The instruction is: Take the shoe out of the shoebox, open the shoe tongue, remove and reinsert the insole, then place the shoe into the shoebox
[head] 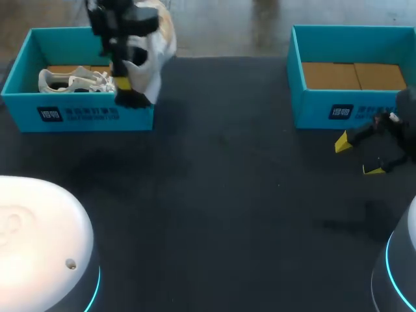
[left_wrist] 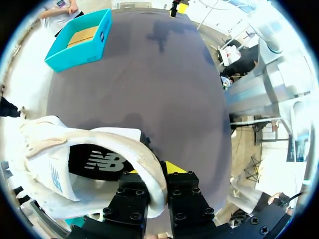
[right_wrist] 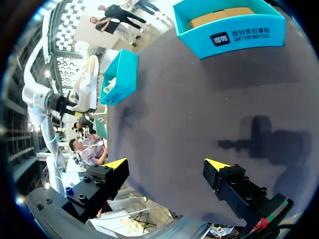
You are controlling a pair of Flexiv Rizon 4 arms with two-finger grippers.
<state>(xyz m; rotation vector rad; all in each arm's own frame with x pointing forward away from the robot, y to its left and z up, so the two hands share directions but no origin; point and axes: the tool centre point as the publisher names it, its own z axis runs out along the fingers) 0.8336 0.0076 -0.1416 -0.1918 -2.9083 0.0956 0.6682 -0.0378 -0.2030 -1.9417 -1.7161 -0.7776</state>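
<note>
Shoe [head: 159, 49], white, hangs in the air, lifted clear of a blue shoebox [head: 78, 114] and held over the end of that shoebox that faces the middle of the dark table [head: 221, 195]. The left gripper [left_wrist: 158, 181] has hold of it. In the left wrist view the two black fingers are pressed close together on the padded rim of the shoe's opening, one finger inside the shoe and one outside, with a yellow tip showing just past the rim. The shoe's opening faces that camera, and a black insole [left_wrist: 99, 162] with a white logo lies inside.

A second white shoe [head: 71, 81] lies on its side on the brown cardboard floor of the same shoebox, toward the end away from the lifted shoe.

Well apart from this shoebox, across the table, stands a second blue shoebox [head: 344, 107], showing only its brown cardboard floor.

The right gripper [head: 357, 156] hovers above the table just in front of that second shoebox, far from the first one. Its jaws are spread wide, the two yellow tips well apart, with nothing between them; its shadow falls on the dark tabletop ahead of it.
</note>
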